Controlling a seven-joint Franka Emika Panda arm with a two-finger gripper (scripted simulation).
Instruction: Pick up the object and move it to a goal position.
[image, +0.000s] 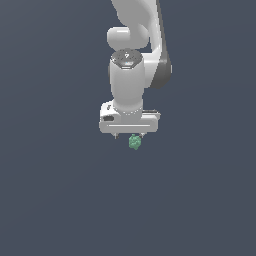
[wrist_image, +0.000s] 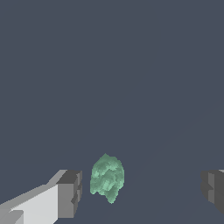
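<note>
Just below the frame's centre in the exterior view, the tiny lumpy green blob (image: 135, 142) sits under the white hand (image: 129, 135), whose fingers stand wide apart, holding nothing. Probably light, rigid, bumpy; pinch its widest middle.

All around is one flat dark blue-gray backdrop (image: 50, 200) (the same dull color everywhere), with soft, even light and only a faint paler streak.
</note>
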